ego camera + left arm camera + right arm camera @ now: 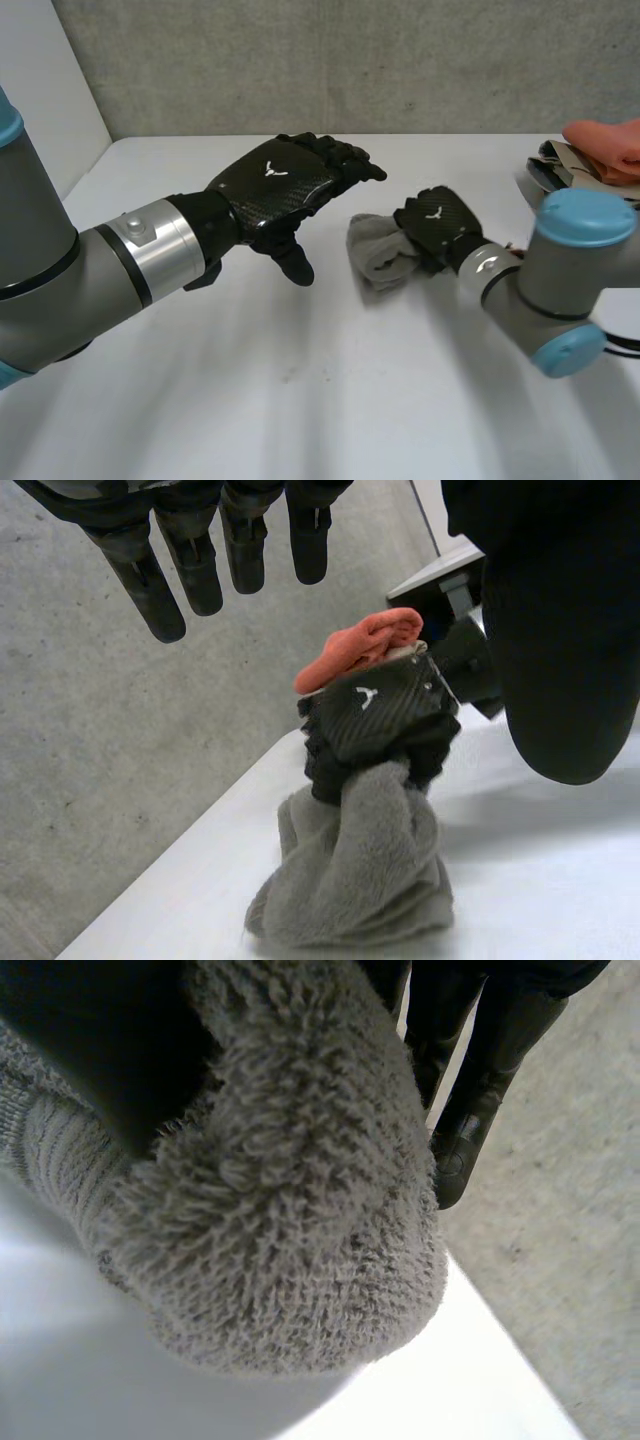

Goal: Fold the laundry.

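A fuzzy grey cloth (pixel 372 250) lies bunched on the white table (pixel 300 400), right of the middle. My right hand (pixel 437 222) is curled round the cloth's right end and grips it. In the left wrist view the right hand (pixel 375 715) clamps the top of the grey cloth (pixel 360 880), which hangs down in a lump onto the table. In the right wrist view the grey cloth (pixel 280 1210) is pressed against the palm, and the fingers (pixel 490 1050) reach past it. My left hand (pixel 275 180) hovers open above the table, left of the cloth, with straight fingers (pixel 190 560) holding nothing.
An orange cloth (pixel 610 145) lies on a small pile of other laundry (pixel 560 165) at the table's back right; the orange cloth (pixel 360 645) shows behind the right hand. A grey wall (pixel 350 60) runs behind the table.
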Controlling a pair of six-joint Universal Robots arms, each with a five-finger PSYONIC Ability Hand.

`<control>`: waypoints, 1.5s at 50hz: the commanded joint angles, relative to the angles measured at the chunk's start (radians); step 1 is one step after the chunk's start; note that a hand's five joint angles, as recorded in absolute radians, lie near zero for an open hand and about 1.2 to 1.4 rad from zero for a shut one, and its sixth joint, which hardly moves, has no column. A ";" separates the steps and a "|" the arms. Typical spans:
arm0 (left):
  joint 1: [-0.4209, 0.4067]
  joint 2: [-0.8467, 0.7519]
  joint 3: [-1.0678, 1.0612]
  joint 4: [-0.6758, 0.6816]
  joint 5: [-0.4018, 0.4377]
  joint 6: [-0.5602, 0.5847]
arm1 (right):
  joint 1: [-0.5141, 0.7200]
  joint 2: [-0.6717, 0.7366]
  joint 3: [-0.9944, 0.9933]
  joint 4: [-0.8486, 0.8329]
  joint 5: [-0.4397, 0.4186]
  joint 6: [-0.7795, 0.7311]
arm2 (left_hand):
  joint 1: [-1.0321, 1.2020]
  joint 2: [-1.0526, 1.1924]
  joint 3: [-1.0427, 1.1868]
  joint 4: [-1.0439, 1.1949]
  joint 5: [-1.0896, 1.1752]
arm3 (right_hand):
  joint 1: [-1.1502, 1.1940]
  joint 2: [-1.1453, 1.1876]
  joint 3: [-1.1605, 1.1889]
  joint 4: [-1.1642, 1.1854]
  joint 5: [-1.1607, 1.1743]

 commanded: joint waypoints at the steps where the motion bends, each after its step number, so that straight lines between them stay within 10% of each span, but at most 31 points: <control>1: 0.009 0.000 -0.001 0.000 0.000 0.000 | -0.052 -0.004 -0.168 -0.026 -0.083 -0.007 | 0.018 0.013 0.012 0.016 0.000 | 0.480 0.240 0.268 0.209 0.307; 20: 0.007 0.001 -0.004 -0.002 -0.001 0.000 | -0.441 0.126 -0.859 -0.098 -0.193 0.409 | 0.018 0.013 0.012 0.016 0.000 | 0.480 0.240 0.268 0.209 0.307; 35: -0.001 -0.005 -0.015 0.000 0.000 0.002 | -0.678 0.350 -0.551 -0.520 -0.398 0.555 | 0.021 0.016 0.015 0.019 0.003 | 0.480 0.240 0.268 0.209 0.307; 54: -0.007 -0.013 -0.026 0.000 -0.001 0.002 | -0.779 0.326 -0.412 -0.516 -0.497 0.519 | 0.018 0.013 0.012 0.016 0.000 | 0.480 0.240 0.268 0.209 0.307; 57: -0.008 -0.013 -0.024 0.000 -0.001 0.002 | -0.779 0.311 -0.419 -0.484 -0.484 0.522 | 0.018 0.013 0.012 0.016 0.000 | 0.444 0.203 0.231 0.172 0.270; 60: -0.010 -0.013 -0.024 0.000 -0.001 0.000 | -0.778 0.279 -0.419 -0.406 -0.462 0.522 | 0.015 0.010 0.009 0.013 -0.002 | -0.741 -0.982 -0.954 -1.013 -0.915; 75: -0.013 0.006 -0.024 -0.002 -0.001 -0.002 | -0.883 -0.033 -0.224 0.233 -0.326 0.242 | 0.015 0.010 0.009 0.013 -0.002 | -0.741 -0.982 -0.954 -1.013 -0.915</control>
